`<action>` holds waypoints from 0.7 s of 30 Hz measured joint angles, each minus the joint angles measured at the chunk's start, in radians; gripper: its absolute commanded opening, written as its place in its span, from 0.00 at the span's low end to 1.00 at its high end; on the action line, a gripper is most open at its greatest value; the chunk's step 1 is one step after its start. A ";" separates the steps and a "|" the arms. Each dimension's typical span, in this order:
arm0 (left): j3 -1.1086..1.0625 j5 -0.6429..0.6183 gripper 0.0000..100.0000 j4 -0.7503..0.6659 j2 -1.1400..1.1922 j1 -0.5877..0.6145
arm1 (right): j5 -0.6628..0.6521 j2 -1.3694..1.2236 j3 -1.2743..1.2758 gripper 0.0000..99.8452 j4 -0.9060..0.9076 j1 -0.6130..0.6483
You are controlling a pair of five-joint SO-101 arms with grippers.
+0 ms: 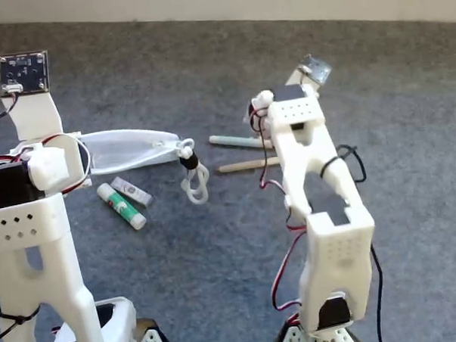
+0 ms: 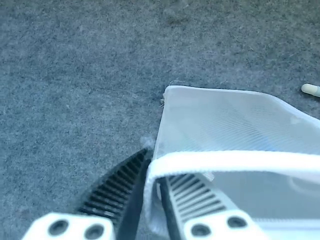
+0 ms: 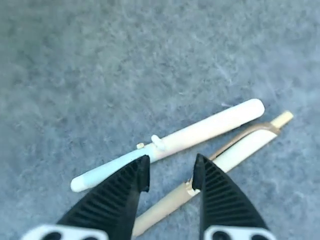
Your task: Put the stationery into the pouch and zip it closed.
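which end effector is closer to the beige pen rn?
Right. The right end effector hangs open just above the beige pen, one fingertip nearly over it. The left end effector is away from it, shut on the pouch rim.

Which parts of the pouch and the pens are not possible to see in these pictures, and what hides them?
High view: the pouch end by the left arm is hidden behind that arm.
High view: the pale blue pen and the beige pen run behind the right arm.
Left wrist view: the picture edge cuts off the pouch.
Right wrist view: one end of the beige pen is hidden by the right gripper.
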State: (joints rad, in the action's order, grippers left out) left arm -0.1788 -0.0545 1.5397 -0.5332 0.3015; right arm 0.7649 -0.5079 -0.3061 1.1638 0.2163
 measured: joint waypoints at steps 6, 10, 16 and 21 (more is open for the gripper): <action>0.000 0.000 0.01 0.000 0.000 0.000 | 0.026 -0.098 -0.141 0.14 0.084 0.000; 0.000 0.000 0.01 0.000 0.000 0.000 | 0.046 -0.132 -0.196 0.14 0.124 -0.002; 0.000 0.000 0.01 0.000 0.000 0.000 | 0.049 -0.181 -0.219 0.14 0.129 -0.014; 0.000 0.000 0.01 0.000 0.000 0.000 | 0.049 -0.187 -0.219 0.14 0.129 -0.020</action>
State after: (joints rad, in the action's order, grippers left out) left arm -0.1788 -0.0545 1.5397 -0.5332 0.3015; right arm 0.8140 -0.6951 -0.5255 1.2927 0.1964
